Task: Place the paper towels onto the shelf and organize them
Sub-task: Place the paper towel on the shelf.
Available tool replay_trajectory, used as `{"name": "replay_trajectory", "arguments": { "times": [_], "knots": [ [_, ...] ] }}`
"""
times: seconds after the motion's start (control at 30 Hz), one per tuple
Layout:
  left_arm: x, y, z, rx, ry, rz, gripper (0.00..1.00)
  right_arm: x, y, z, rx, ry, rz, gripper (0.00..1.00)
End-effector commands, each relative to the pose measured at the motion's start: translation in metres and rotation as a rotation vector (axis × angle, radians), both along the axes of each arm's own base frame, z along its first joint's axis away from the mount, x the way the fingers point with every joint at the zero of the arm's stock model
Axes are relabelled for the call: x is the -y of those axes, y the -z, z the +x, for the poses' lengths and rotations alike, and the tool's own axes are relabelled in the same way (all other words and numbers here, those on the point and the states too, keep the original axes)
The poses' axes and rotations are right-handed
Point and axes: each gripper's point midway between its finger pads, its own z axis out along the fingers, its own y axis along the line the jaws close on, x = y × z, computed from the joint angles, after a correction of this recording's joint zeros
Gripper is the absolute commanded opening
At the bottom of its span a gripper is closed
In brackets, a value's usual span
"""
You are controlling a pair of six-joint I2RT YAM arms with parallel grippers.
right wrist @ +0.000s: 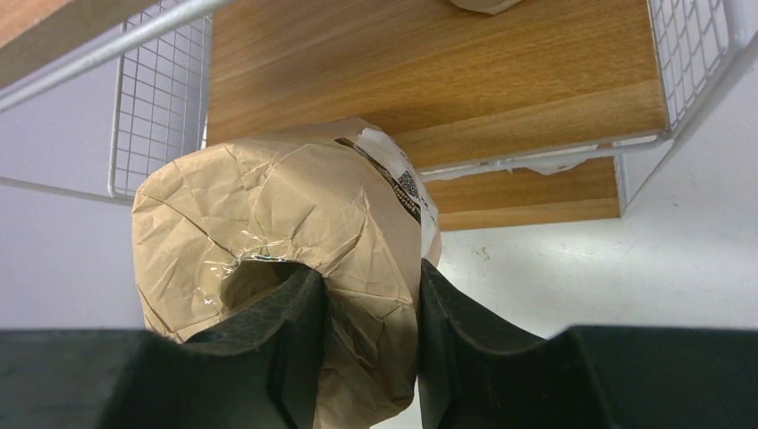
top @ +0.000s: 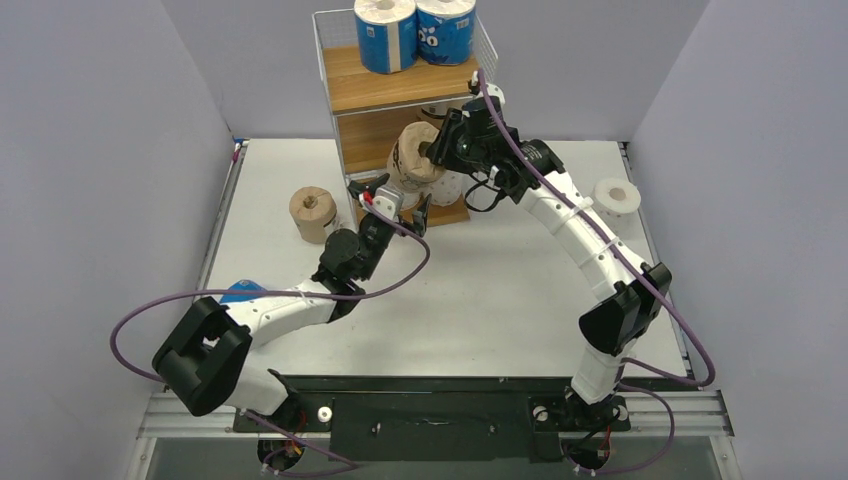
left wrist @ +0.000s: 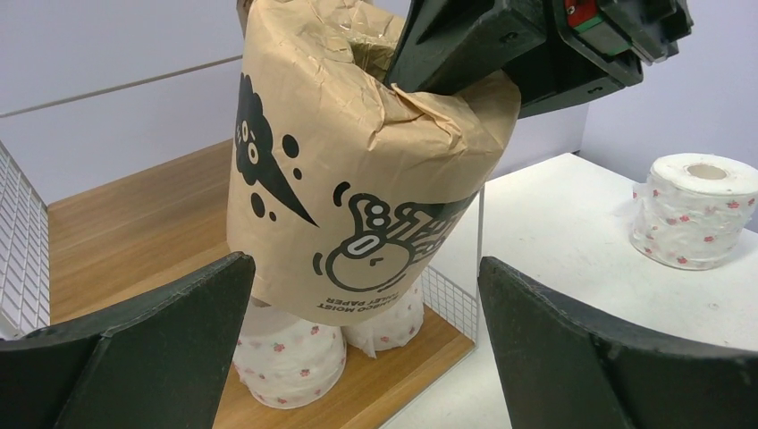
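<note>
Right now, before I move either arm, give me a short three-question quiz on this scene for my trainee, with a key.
1. True or false: the right fingers grip the tan roll by its wall, with one finger inside the core.
2. Multiple choice: how many blue rolls stand on the top board of the shelf? A) one B) two C) three
3. Fill in: the left fingers stand ___, with nothing between them.

Key: 1 true; 2 B; 3 open.
</note>
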Motion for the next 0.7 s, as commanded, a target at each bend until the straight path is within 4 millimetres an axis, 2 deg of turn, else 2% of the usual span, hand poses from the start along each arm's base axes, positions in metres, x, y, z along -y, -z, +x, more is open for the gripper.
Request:
{"name": "replay_trajectory", "arguments": {
  "times": [0.0, 0.3, 0.47, 0.67],
  "knots": [
    [0.003, -0.026, 0.010, 0.050, 0.021, -0.060, 0.96, -0.007, -0.041, 0.013, 0.090, 0.016, 0.102, 0.32],
    [0.009, -0.025, 0.029, 0.044, 0.005, -0.087, 0.96, -0.016, -0.042, 0.023, 0.094, 0.018, 0.125, 0.32],
    [0.006, -0.029, 0.036, 0.048, -0.015, -0.121, 0.96, -0.020, -0.043, 0.027, 0.095, 0.020, 0.135, 0.34],
    [0.001, -0.032, 0.043, 0.046, -0.045, -0.154, 0.98, -0.028, -0.041, 0.026, 0.080, -0.012, 0.155, 0.40]
  ]
}}
